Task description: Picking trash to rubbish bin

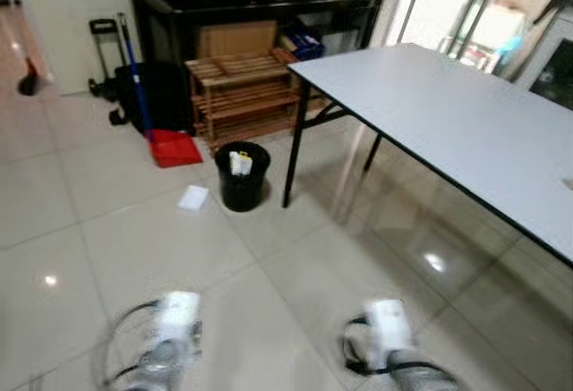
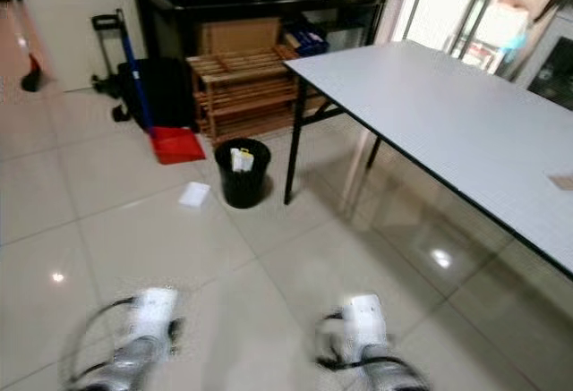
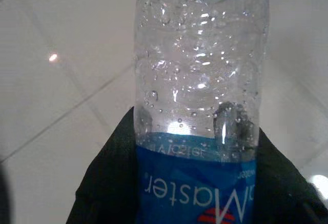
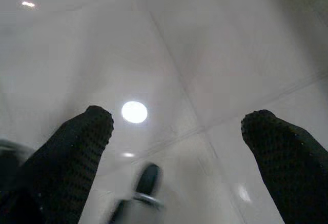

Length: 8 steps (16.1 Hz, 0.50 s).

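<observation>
Bottle: clear plastic, blue label, droplets inside, pinched between the black fingers of my left gripper, high over the pale tiled floor. Right gripper: fingers spread apart, nothing between them, tiles below. Black rubbish bin stands ahead by the leg of the grey table, with white scraps inside. White paper lies on the floor just beside the bin. Red dustpan sits further back, near a wooden rack.
</observation>
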{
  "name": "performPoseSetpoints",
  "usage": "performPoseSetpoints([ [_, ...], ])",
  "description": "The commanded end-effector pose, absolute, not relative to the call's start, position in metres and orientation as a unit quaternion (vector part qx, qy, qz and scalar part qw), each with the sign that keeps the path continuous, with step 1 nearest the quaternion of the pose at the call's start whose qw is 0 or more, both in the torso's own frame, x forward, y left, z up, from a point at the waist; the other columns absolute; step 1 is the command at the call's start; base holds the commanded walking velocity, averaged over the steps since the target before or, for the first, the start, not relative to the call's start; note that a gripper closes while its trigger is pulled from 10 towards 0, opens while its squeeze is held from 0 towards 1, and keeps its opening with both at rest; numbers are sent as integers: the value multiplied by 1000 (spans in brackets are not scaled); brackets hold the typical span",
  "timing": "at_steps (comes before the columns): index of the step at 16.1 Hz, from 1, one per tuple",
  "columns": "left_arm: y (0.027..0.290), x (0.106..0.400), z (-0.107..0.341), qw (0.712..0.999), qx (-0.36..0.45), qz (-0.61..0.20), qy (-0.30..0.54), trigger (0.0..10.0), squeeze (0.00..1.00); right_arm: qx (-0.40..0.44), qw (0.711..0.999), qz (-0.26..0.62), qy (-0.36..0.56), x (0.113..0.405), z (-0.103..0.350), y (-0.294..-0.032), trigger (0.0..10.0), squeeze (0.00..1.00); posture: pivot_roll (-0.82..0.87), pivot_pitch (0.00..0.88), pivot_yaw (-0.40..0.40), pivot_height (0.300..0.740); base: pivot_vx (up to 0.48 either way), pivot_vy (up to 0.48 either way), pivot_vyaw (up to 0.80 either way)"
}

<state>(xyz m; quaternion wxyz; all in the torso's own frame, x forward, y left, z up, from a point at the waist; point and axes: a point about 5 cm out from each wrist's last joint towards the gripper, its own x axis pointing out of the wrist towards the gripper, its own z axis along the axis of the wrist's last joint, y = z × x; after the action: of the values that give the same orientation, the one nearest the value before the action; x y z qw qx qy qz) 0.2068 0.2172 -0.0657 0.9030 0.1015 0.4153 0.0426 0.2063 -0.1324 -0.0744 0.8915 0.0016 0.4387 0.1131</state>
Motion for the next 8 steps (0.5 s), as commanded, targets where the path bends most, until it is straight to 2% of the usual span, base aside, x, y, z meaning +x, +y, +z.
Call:
performPoseSetpoints([
  [1,199,214,-65,909,90,25,407,10000,0,-9,893,88,440,207,-74,-153,10000,0,25,9,-87,740,394,0,0],
  [6,200,210,-67,907,88,28,411,10000,0,-18,892,100,440,207,-74,-150,10000,0,21,15,-90,740,392,0,0],
  [8,200,211,-67,907,86,28,411,10000,0,-25,891,110,439,207,-74,-149,10000,0,23,15,-91,740,396,0,800],
])
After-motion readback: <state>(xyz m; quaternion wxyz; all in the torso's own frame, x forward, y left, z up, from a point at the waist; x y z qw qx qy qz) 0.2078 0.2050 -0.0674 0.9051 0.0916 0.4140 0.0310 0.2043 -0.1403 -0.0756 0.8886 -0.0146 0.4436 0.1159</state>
